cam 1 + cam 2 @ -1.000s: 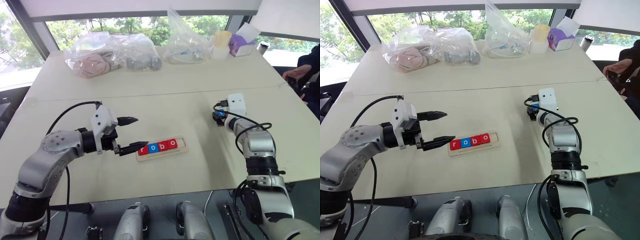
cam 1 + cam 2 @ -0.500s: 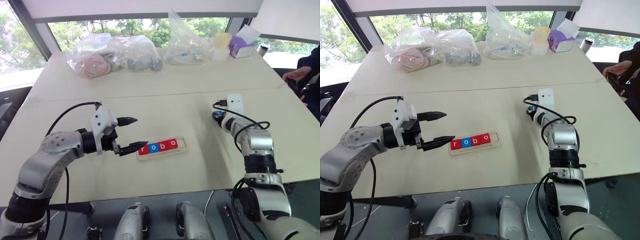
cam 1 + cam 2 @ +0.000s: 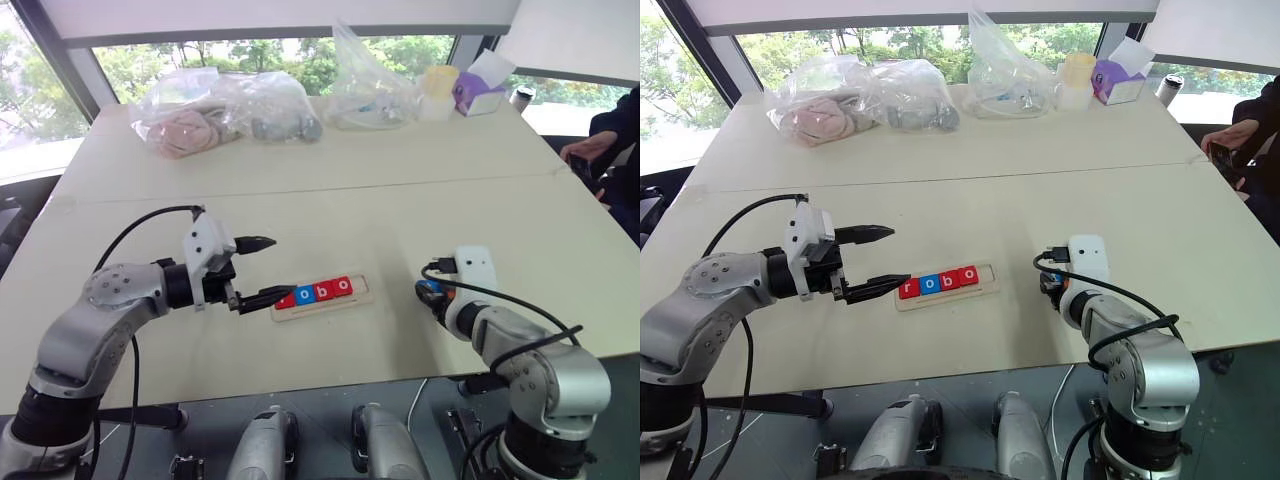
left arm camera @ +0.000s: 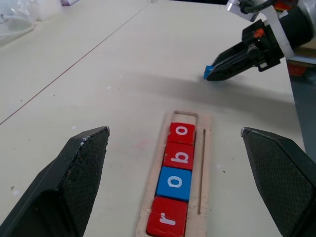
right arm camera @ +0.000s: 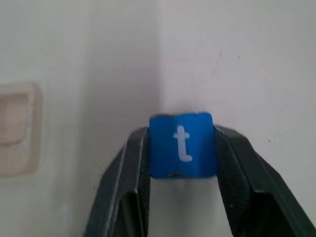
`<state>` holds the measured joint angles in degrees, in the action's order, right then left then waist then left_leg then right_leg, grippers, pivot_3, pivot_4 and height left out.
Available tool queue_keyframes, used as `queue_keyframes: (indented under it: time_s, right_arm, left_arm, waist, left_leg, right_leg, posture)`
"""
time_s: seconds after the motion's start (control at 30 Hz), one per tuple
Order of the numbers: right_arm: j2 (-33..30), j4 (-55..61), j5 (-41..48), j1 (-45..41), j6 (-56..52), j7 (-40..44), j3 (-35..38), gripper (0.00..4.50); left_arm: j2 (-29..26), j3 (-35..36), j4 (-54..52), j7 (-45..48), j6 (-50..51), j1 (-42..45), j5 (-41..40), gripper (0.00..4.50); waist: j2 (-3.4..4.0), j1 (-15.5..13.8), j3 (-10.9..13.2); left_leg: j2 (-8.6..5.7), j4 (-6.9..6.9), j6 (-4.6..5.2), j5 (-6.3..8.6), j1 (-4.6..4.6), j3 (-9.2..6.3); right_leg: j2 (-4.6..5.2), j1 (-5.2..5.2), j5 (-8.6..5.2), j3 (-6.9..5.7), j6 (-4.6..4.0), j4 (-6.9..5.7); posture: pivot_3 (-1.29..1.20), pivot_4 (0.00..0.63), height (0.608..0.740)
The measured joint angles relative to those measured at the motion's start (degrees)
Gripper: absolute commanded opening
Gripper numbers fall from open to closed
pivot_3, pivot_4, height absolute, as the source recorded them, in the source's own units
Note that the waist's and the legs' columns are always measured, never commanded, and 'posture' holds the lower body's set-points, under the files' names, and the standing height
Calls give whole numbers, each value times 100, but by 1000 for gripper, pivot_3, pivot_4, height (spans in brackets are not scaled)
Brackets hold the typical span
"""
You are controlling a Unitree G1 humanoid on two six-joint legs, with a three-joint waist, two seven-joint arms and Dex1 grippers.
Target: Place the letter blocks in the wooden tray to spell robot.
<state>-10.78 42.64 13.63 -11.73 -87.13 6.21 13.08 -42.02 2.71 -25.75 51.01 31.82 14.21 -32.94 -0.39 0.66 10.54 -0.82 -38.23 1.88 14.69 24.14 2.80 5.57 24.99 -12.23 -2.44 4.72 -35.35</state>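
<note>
The table (image 3: 330, 190) is spanning the scene, pale and matte, with a seam running across its middle; along its far edge are lying clear plastic bags (image 3: 225, 105) holding soft items, a further bag (image 3: 370, 85), a yellow cup (image 3: 441, 80) and a purple box (image 3: 480, 85); at the far right a person's hand (image 3: 580, 150) is showing beside the table. The left gripper (image 3: 262, 270) is hovering well above the table at the tray's near-left end, its two black fingers (image 4: 74, 182) standing wide apart and gripping nothing. The right gripper (image 4: 217, 73) is sitting low over the table to the right of the tray and apart from it, its fingers (image 5: 123, 197) pressed against the two sides of the t block (image 5: 182, 144), a blue tile with a white letter; the block is being carried clear of the tray. The tray (image 3: 323, 296) is lying flat near the table's middle, tilted slightly; four blocks are sitting in its slot touching one another: red r (image 4: 167, 220), blue o (image 4: 175, 182), red b (image 4: 179, 156) and red o (image 4: 182, 132); the slot's last space, at the end nearest the right gripper, is standing open.
</note>
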Motion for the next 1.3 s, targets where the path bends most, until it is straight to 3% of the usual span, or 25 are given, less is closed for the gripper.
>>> queue_keyframes:
  time_s: [0.63, 0.67, 0.73, 0.8, 0.93, 1.07, 1.17, 1.3]
  right_arm:
    - [82, -693, -164, -226, 665, -127, -390, 1382]
    - [73, -701, -164, -224, 694, -120, -413, 2261]
    - [-46, -724, -158, -226, 807, -37, -527, 3141]
    - [-355, -754, -131, -248, 914, 156, -666, 4092]
    - [-2209, -787, 245, -543, 1520, 1551, -1233, 4092]
    - [-4015, -921, 324, -446, 3473, 3584, -1905, 4092]
    - [-4647, -1707, 181, -421, 5128, 4856, -2160, 4092]
    - [-4768, -3346, -580, -897, 7137, 5684, -2648, 4092]
  left_arm:
    - [52, -117, 11, -45, -15, -48, 27, 4500]
    - [52, -117, 8, -49, -15, -57, 27, 4500]
    - [52, -117, -16, -71, -15, -70, 27, 4500]
    - [52, -116, -37, -102, -15, -83, 26, 4500]
    - [63, -116, -36, -138, -15, -110, 27, 4500]
    - [108, -118, -37, -149, -18, -106, 27, 4500]
    - [133, -123, -27, -148, -19, -51, 29, 4500]
    - [146, -138, 33, -133, -116, 7, 106, 4500]
  waist:
    - [0, 0, 0]
    - [0, 1, 0]
    - [0, 3, 0]
    - [0, 0, 0]
    - [-7, -1, 0]
    - [-14, -10, 7]
    - [-23, -9, 13]
    - [-32, 7, 18]
  left_leg:
    - [-1, 0, 1, -1, 21, 8]
    - [-1, 0, 1, -1, 21, 8]
    - [-1, 0, 1, -1, 21, 8]
    - [-1, 0, 2, -1, 21, 8]
    - [-5, -3, 4, -1, 21, 7]
    - [-1, 0, 6, 1, 20, 3]
    - [-1, -5, 6, 1, 14, 8]
    - [-1, -7, 6, 1, -4, 16]
  right_leg:
    - [-13, 17, 0, 0, 2, 3]
    - [-13, 18, 0, 1, 2, 3]
    - [-14, 18, 0, 0, 2, 2]
    - [-14, 18, 0, 1, 2, 3]
    - [-11, 11, 0, -1, 2, 12]
    - [-17, 8, -7, -6, 13, 15]
    - [-18, -1, -6, -5, 13, 16]
    - [-15, -14, -4, -2, 9, 19]
  posture:
    - [0, 150, 725]
    - [0, 150, 725]
    - [0, 150, 725]
    - [0, 150, 725]
    - [0, 150, 725]
    - [0, 150, 725]
    - [0, 150, 725]
    - [0, 150, 725]
